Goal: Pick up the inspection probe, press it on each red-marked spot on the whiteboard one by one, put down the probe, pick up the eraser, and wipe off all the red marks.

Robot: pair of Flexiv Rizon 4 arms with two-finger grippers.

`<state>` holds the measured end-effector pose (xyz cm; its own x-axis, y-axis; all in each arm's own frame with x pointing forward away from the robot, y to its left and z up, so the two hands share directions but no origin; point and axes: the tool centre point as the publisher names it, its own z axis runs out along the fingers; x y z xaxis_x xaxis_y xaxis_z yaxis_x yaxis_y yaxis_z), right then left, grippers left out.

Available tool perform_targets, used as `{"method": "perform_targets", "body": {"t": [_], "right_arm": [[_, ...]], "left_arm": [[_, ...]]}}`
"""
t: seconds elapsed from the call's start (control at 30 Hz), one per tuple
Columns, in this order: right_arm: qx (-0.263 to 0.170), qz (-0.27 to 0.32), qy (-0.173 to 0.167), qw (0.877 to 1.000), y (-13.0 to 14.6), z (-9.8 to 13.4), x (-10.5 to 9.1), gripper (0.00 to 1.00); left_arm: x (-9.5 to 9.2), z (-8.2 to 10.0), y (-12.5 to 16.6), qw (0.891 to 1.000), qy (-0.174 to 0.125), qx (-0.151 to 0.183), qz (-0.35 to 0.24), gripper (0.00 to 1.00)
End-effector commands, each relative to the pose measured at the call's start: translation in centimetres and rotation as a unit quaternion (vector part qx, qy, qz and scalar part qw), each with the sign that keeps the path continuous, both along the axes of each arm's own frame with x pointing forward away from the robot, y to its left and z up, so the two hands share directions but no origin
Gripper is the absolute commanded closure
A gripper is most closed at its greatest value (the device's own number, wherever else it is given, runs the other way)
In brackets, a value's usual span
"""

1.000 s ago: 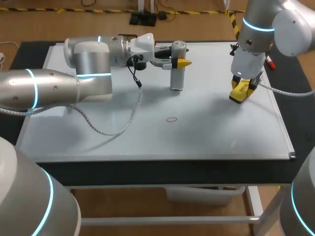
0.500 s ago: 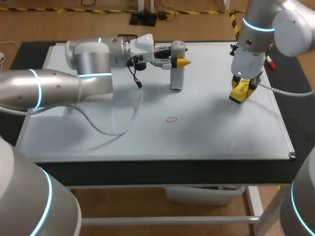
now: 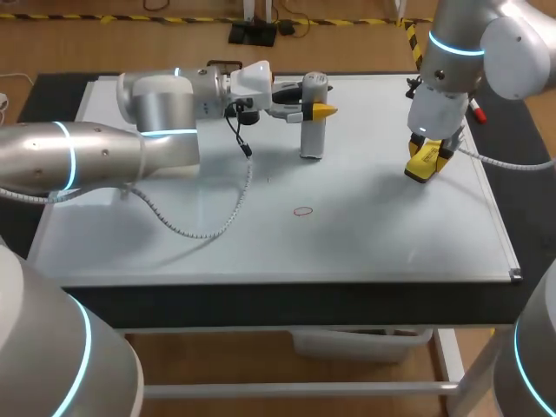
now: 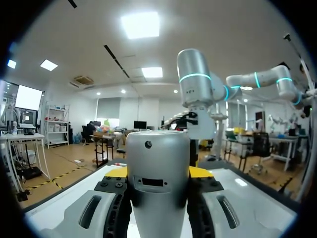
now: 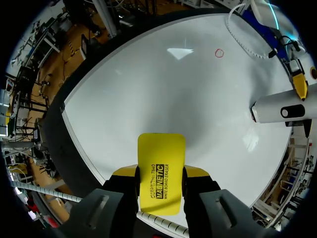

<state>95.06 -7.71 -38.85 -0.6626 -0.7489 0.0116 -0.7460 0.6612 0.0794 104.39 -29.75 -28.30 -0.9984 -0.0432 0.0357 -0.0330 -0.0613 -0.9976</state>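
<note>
The grey cylindrical probe (image 3: 313, 129) stands upright at the far middle of the whiteboard (image 3: 391, 226), its lower end at the board's surface. My left gripper (image 3: 314, 109) comes in sideways and is shut on the probe's upper part. In the left wrist view the probe (image 4: 157, 188) fills the gap between the fingers. My right gripper (image 3: 427, 156) points down at the far right, shut on the yellow eraser (image 3: 422, 165), which sits low over the board. The eraser (image 5: 161, 171) shows between the yellow tips. One small red ring (image 3: 302, 211) lies mid-board, apart from both tools.
A coiled grey cable (image 3: 221, 217) hangs from my left wrist and trails over the board's left half. A red-and-white pen (image 3: 474, 109) lies at the far right edge. The board's frame (image 3: 512, 271) ends near the front right corner.
</note>
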Motion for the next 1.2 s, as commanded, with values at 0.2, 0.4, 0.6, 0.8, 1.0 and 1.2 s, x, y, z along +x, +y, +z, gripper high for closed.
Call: {"method": "perform_targets", "body": {"t": [0.2,0.4,0.6,0.8,1.0,1.2], "right_arm": [[-0.002,0.001,0.0,1.0,0.0,0.1,0.1,1.0],[-0.002,0.001,0.0,1.0,0.0,0.1,0.1,1.0],[-0.002,0.001,0.0,1.0,0.0,0.1,0.1,1.0],[-0.002,0.001,0.0,1.0,0.0,0.1,0.1,1.0],[-0.002,0.001,0.0,1.0,0.0,0.1,0.1,1.0],[-0.002,0.001,0.0,1.0,0.0,0.1,0.1,1.0]], "left_arm": [[0.1,-0.6,-0.1,1.0,0.0,-0.001,0.0,1.0],[0.2,-0.6,-0.1,1.0,0.0,-0.001,0.001,1.0],[0.0,0.2,0.5,1.0,-0.003,-0.002,0.003,1.0],[0.0,1.9,2.0,1.0,-0.015,-0.001,0.011,1.0],[0.1,3.8,5.0,0.999,-0.024,0.001,0.026,1.0],[0.3,5.0,9.1,0.998,-0.028,0.006,0.051,1.0]]}}
